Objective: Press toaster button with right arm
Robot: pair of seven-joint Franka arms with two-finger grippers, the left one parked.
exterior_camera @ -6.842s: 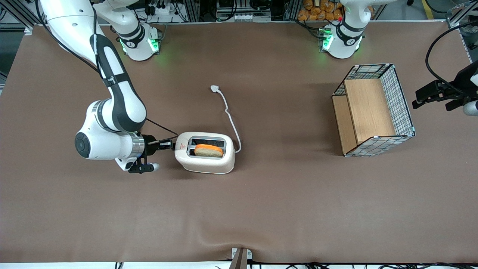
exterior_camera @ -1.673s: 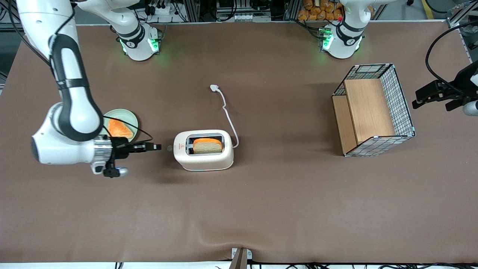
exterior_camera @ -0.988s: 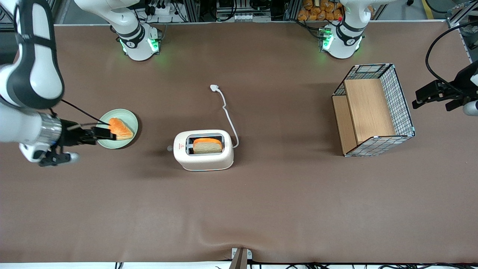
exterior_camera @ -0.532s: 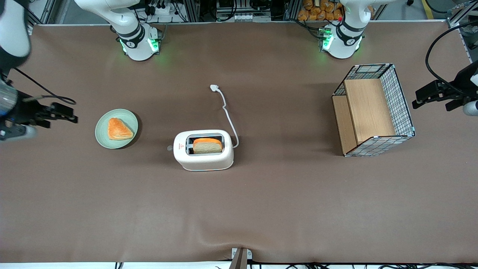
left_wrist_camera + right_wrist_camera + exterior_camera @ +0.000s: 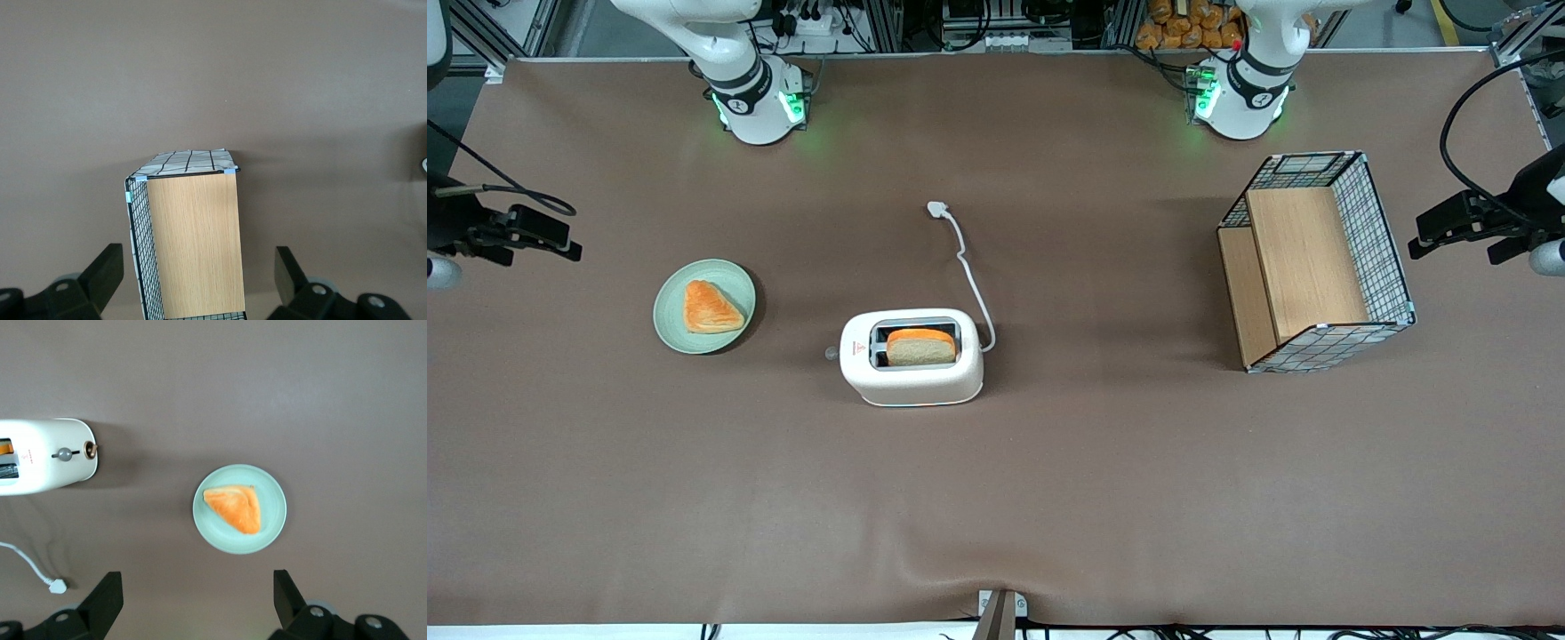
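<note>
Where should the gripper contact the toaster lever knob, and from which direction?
Judging from its pose, come at the toaster button from above: it sticks out of the toaster end facing the plate. The gripper, open, hangs toward the working arm's end, well clear.

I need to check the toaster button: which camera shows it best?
The right wrist view: the toaster button shows plainly on the toaster. The front view shows only a speck; the left wrist view misses it. The open tool is far off.
</note>
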